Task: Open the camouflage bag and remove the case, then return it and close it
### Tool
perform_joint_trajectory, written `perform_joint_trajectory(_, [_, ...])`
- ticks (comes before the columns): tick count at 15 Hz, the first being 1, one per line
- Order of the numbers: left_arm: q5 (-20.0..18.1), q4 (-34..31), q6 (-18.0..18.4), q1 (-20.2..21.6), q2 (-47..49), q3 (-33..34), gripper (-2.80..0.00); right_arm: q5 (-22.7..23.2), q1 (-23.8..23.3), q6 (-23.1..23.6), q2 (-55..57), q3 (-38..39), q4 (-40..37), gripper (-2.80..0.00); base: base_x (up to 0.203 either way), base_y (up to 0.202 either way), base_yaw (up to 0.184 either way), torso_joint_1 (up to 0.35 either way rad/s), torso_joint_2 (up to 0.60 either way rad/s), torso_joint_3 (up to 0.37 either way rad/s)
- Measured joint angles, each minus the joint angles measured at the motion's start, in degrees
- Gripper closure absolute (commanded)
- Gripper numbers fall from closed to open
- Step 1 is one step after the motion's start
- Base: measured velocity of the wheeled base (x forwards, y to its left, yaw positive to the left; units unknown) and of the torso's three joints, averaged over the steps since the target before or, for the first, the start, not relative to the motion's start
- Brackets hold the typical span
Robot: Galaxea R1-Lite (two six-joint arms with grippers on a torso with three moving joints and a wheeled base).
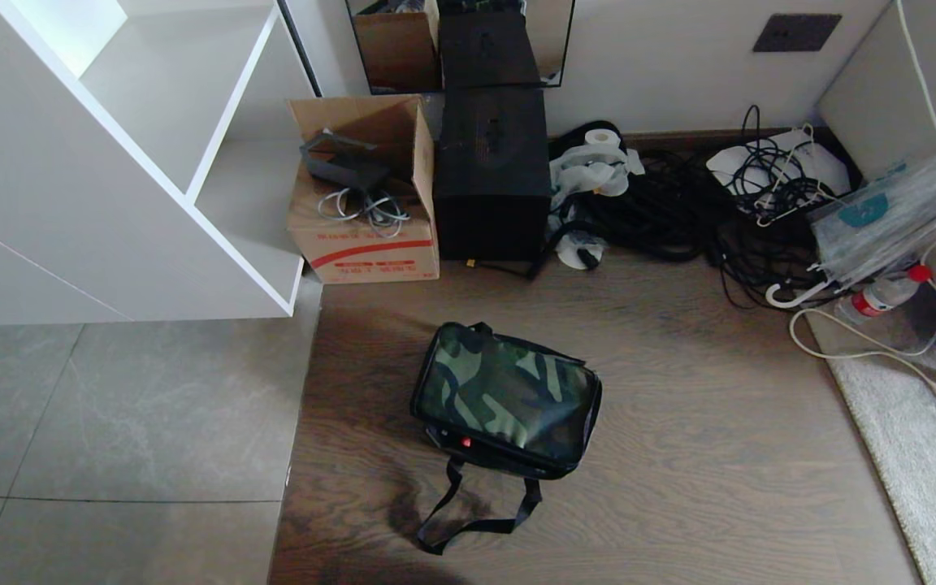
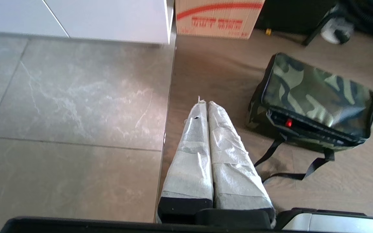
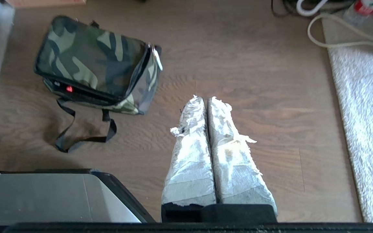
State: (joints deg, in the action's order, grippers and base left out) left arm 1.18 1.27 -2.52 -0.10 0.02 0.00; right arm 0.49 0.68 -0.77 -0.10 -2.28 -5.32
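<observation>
White shelving unit (image 1: 110,162) occupies the 10 o'clock quarter of the head view, over grey tile; wood floor (image 1: 679,455) carries everything else. At 12 o'clock, against the wall: black cube-shaped box (image 1: 491,175), with the cardboard box (image 1: 366,195) touching its left side; cable tangle (image 1: 679,211) spreads toward 2 o'clock.

Camouflage bag (image 1: 507,396) sits on the wood floor just below centre; lid down, seam unzipped and gaping along the front and right side, strap (image 1: 468,508) trailing toward 6 o'clock; small red spot on its front edge. The case is not visible; presumably inside, unconfirmed.

Left gripper (image 2: 205,103): taped fingers pressed together, clenched on nothing, above the floor, bag at its 2 o'clock, well apart. Right gripper (image 3: 204,98): likewise clenched, empty, bag at its 10 o'clock, well apart.

Assessment: unzipping visibly done; removal and return unconfirmed; closing remains.
</observation>
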Motion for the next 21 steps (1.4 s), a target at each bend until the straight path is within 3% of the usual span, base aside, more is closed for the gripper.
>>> perform_joint_trajectory(21, [0.0,0.02,0.0,0.0,0.0,0.0,0.0,0.0,0.02,-0.02,0.02,0.0,0.0,0.0,0.0,0.0,0.0,0.002,0.0,0.202])
